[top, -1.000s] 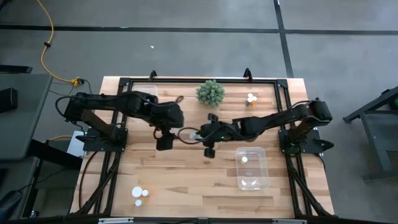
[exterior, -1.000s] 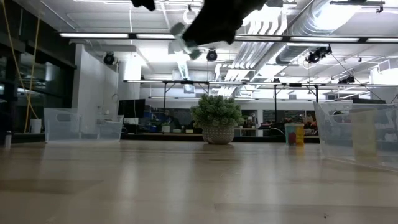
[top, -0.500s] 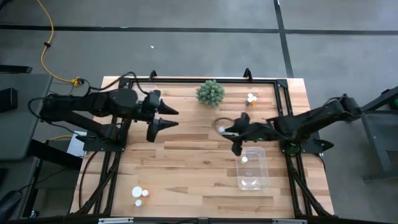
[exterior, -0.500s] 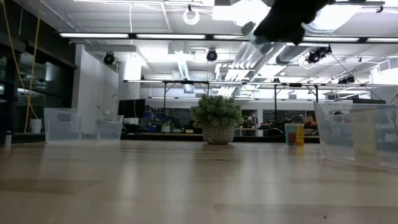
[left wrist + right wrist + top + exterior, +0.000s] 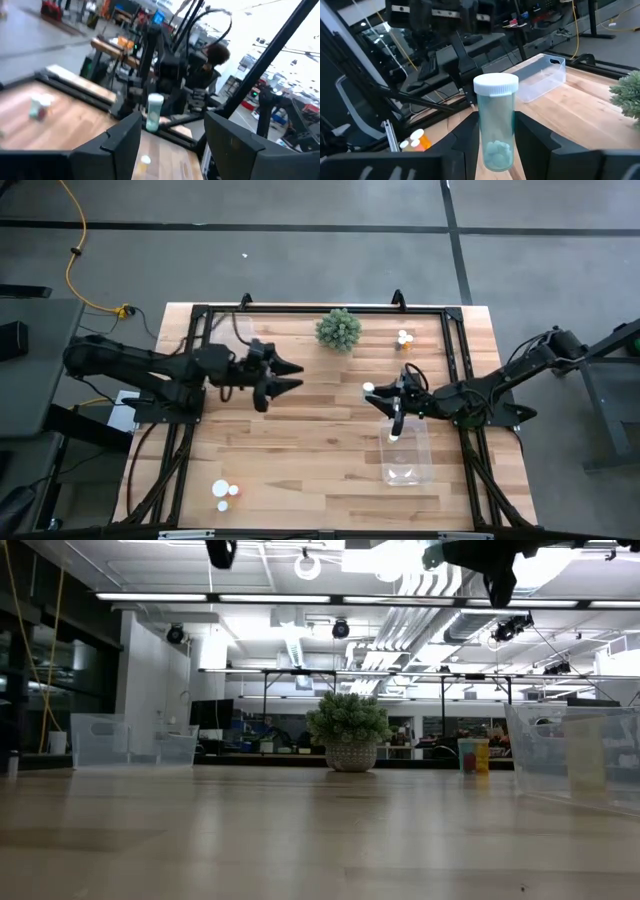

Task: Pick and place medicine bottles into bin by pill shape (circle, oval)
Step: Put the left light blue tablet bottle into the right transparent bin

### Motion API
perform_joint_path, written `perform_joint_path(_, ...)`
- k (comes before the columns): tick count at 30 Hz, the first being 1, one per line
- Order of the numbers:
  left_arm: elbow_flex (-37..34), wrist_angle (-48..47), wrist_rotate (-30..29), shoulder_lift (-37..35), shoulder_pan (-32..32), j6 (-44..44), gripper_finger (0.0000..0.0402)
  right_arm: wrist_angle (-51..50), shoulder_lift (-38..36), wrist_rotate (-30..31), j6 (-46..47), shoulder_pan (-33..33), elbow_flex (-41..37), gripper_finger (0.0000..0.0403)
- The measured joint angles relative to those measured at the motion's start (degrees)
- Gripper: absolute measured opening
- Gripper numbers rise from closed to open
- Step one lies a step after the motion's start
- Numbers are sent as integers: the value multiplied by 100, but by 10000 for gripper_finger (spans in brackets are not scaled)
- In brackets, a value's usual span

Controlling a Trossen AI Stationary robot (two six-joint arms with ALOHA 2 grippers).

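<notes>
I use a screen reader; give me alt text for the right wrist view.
The right pincer grips an upright clear medicine bottle with a white cap, pale pills at its bottom. Beyond lie the wooden table and a clear plastic bin.

Wooden table (image 5: pixel 300 450) with plant ball (image 5: pixel 339 329), clear bins (image 5: pixel 406 450), scattered medicine bottles (image 5: pixel 226 492).

Bright, even light falls from long ceiling strip lights (image 5: pixel 300 598) seen toward twelve o'clock in the low view, leaving only faint, soft shadows on the pale wooden table (image 5: pixel 300 450) in the high view. Glare whitens the ceiling toward one o'clock in the low view, and the near tabletop there is out of focus. The left wrist view is smeared with motion blur throughout, while the right wrist view is crisp close in, softer behind.
</notes>
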Motion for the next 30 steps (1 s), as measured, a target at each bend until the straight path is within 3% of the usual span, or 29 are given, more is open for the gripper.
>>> perform_joint_path(8,1,724,296,914,-94,-191,204,22,0,-34,-138,-2,54,103)
perform_joint_path(13,5,1331,400,1465,-251,-407,204,9,-35,-380,37,33,54,103)
perform_joint_path(19,5,1351,583,1592,-394,-630,204,-235,-324,-618,443,511,56,103)
perform_joint_path(30,7,1431,664,1592,-413,-630,204,-644,-527,430,1327,1913,58,103)
